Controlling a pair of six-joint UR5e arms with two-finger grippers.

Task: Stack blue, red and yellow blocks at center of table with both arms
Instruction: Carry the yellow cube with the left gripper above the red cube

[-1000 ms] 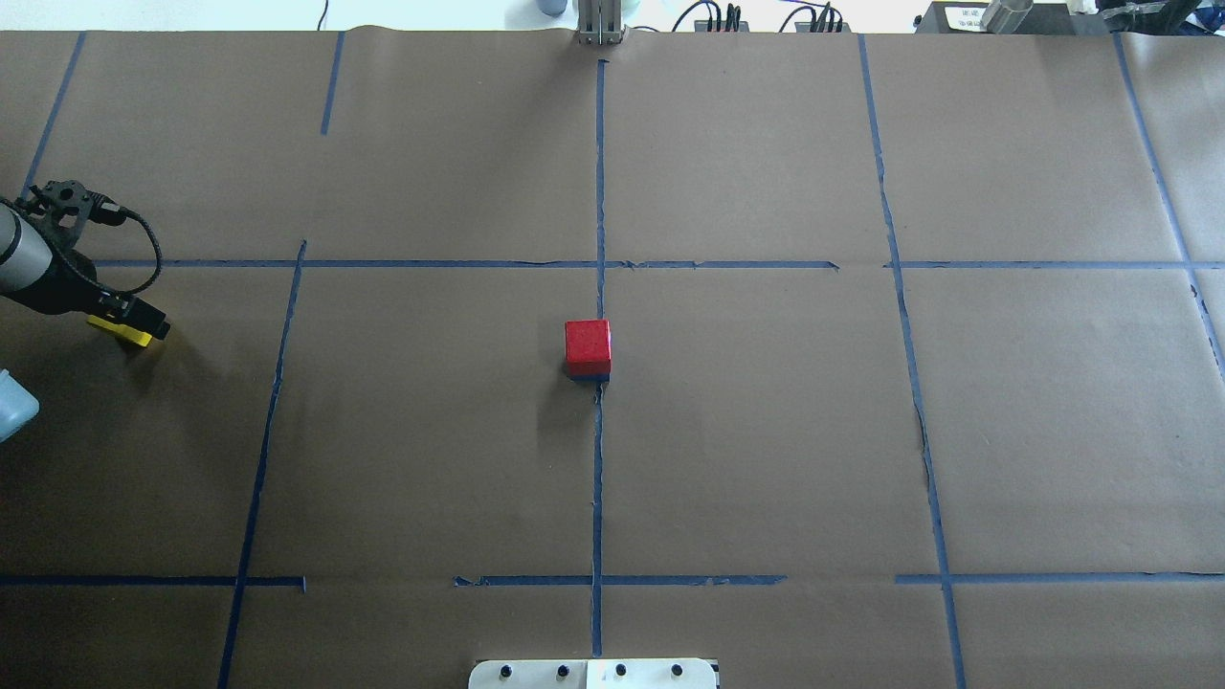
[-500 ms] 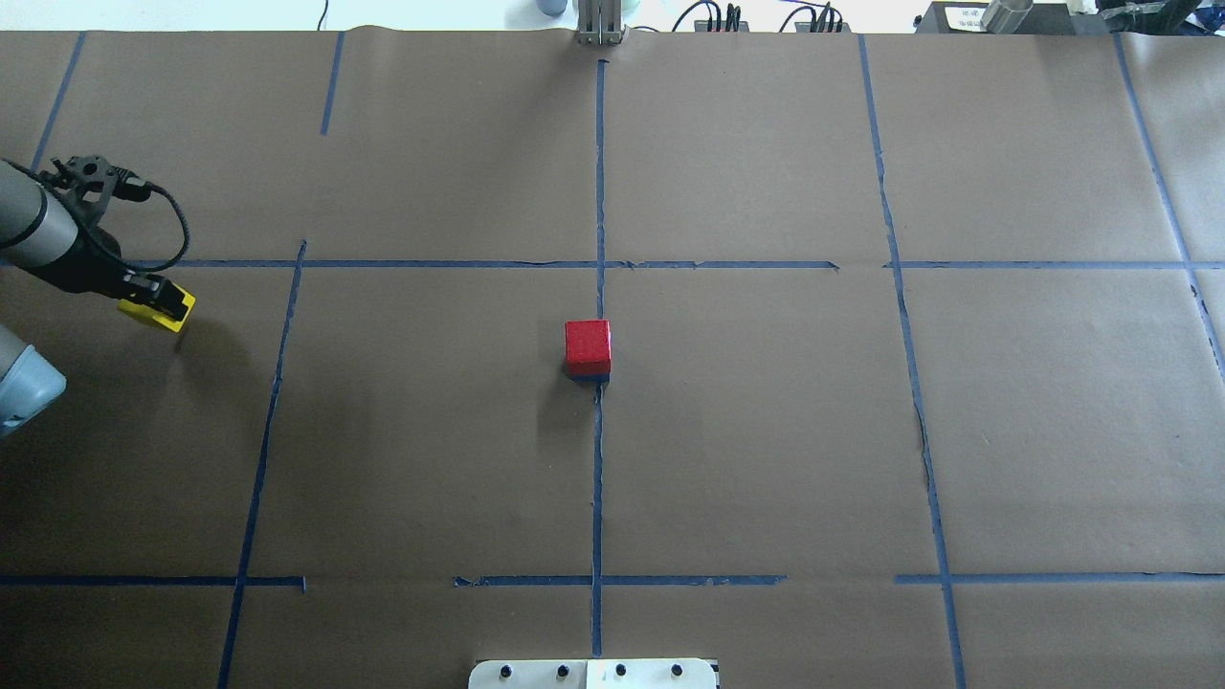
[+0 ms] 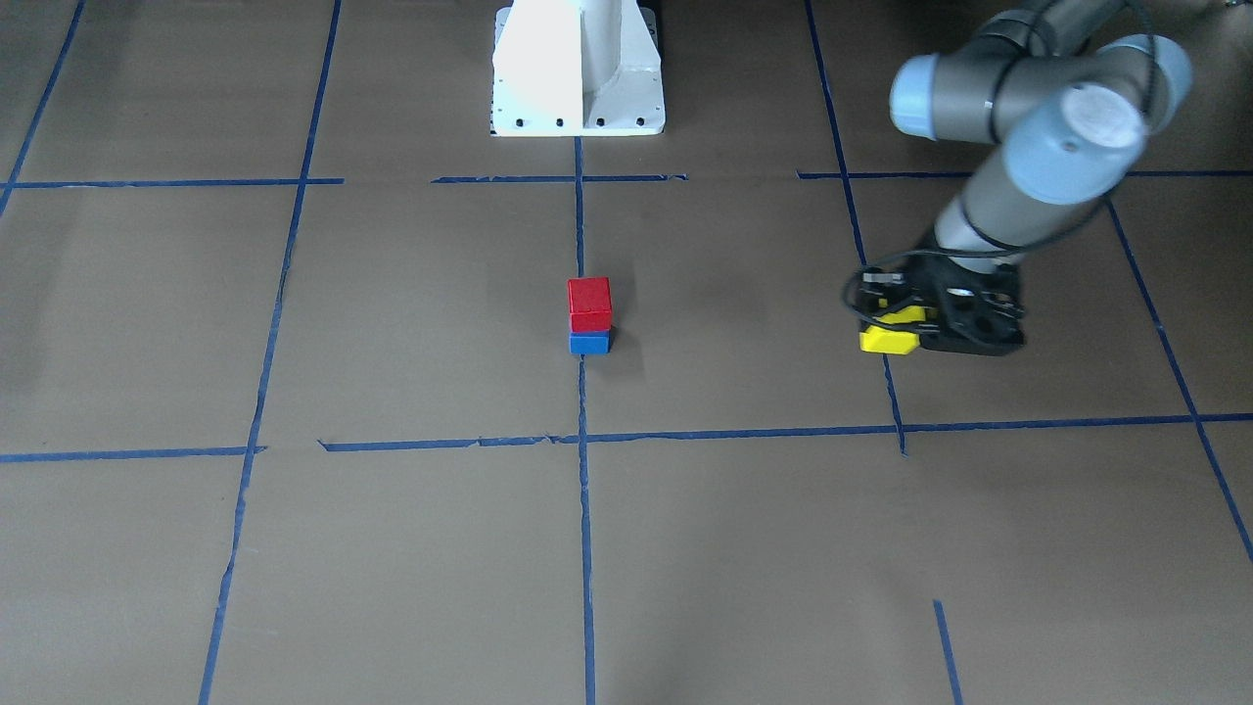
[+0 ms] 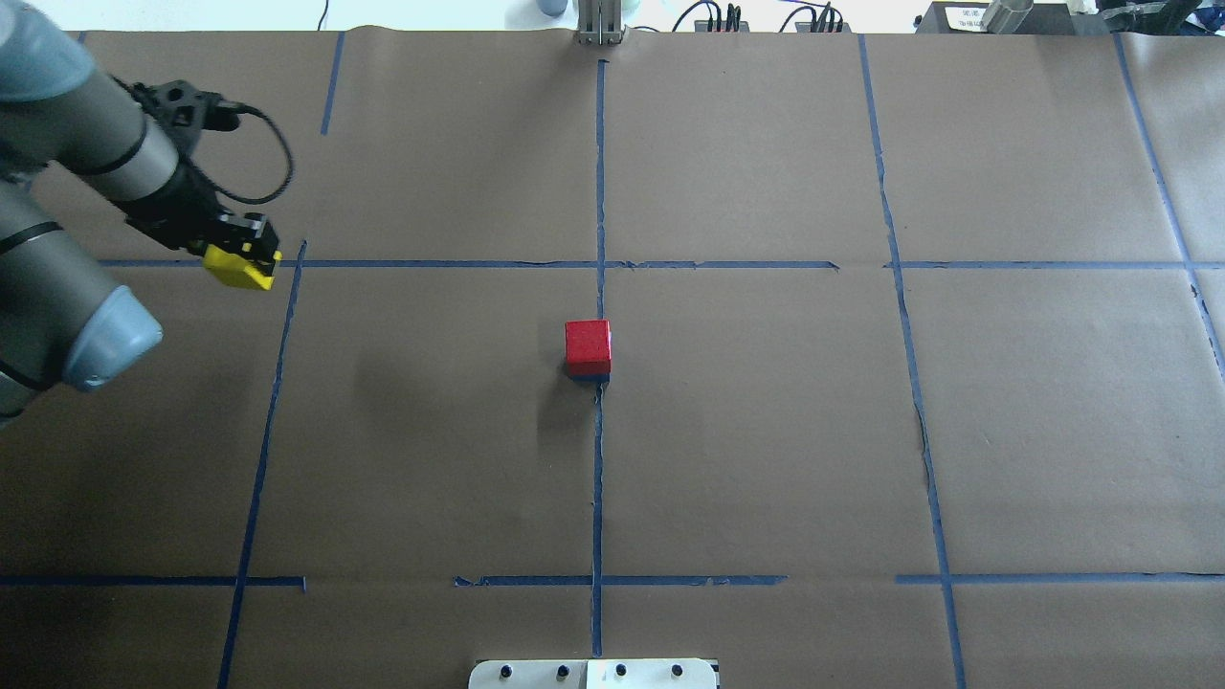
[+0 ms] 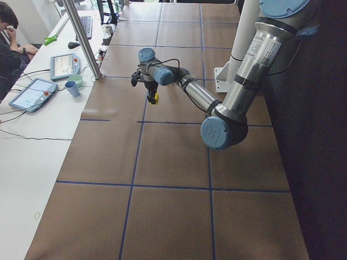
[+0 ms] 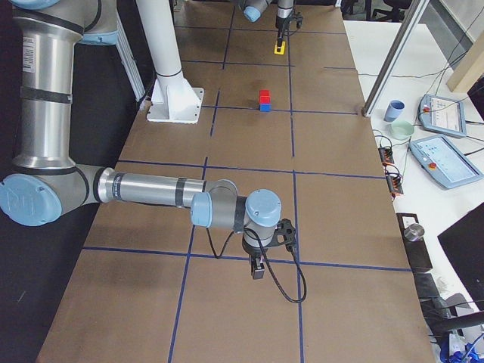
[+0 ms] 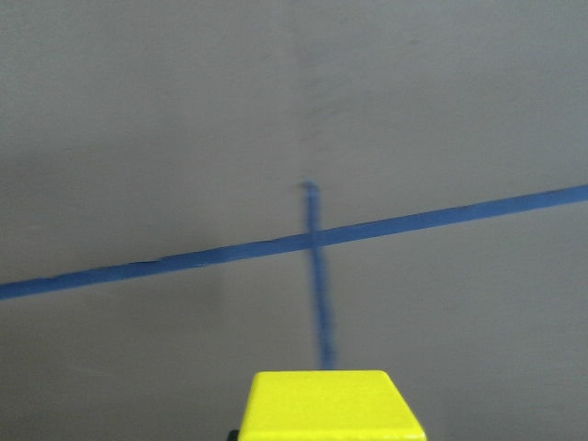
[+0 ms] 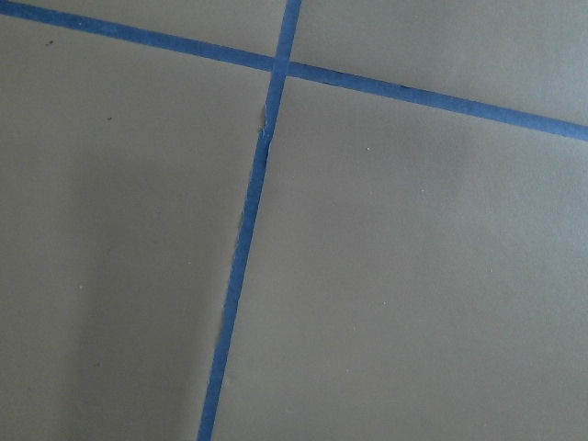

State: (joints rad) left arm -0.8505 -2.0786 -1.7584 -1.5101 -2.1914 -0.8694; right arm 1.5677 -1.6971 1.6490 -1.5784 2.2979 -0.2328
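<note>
A red block [image 4: 587,346] sits on a blue block [image 3: 589,342] at the table's center; the stack also shows in the exterior right view [image 6: 265,100]. My left gripper [image 4: 237,256] is shut on the yellow block [image 4: 245,274] and holds it above the table, well to the left of the stack. The yellow block also shows in the front view [image 3: 888,340] and at the bottom of the left wrist view [image 7: 326,404]. My right gripper [image 6: 257,268] shows only in the exterior right view, low over the table far from the stack; I cannot tell whether it is open or shut.
Blue tape lines [image 4: 598,191] grid the brown paper. The robot's white base [image 3: 578,69] stands at the near edge. A metal post [image 5: 87,43] and a side desk with tablets [image 5: 33,93] and a cup [image 5: 72,88] lie beyond the far edge.
My left gripper has carried the yellow block to the right and away from the robot, toward the tape crossing. The red-on-blue stack has not moved.
</note>
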